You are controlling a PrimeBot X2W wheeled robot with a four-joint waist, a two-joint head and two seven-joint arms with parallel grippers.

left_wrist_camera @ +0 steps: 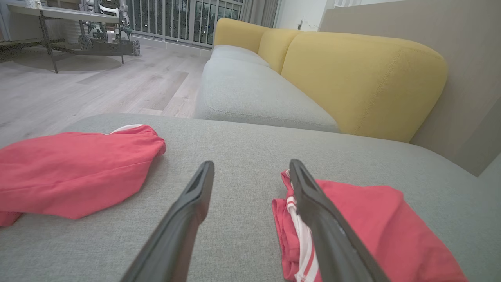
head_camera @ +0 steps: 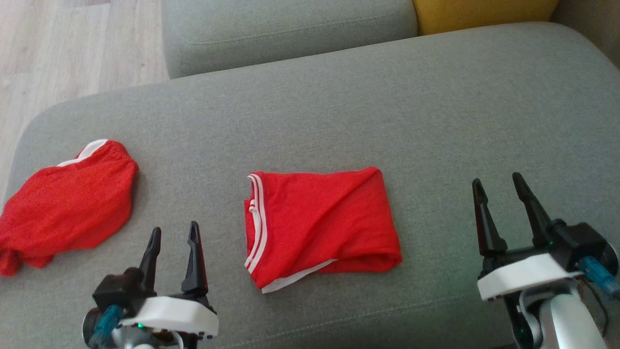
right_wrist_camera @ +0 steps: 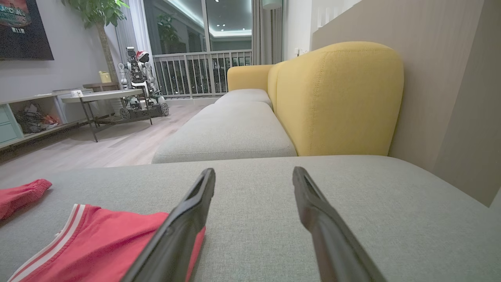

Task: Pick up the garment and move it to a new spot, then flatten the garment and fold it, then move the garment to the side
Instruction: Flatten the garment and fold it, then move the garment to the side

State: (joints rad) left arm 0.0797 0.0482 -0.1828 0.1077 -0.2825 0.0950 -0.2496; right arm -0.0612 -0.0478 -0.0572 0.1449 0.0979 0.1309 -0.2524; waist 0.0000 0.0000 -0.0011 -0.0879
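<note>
The folded red garment (head_camera: 322,225) lies mid-cushion on the grey sofa cushion (head_camera: 339,111), between the two end effectors and touching neither. In the head view it sits at about 3 o'clock from the left end effector (head_camera: 174,230) and about 8 o'clock from the right end effector (head_camera: 499,179). Both are released, with their dark tapered fingers spread and nothing between them. The garment is a roughly rectangular packet of soft knit, with diagonal creases and white striped trim along its 9 o'clock edge. A second red garment (head_camera: 68,203) lies rumpled at 9 o'clock of the left end effector. The cushion is coarse woven fabric with rounded edges; a yellow backrest (head_camera: 484,12) stands at 1 o'clock.
</note>
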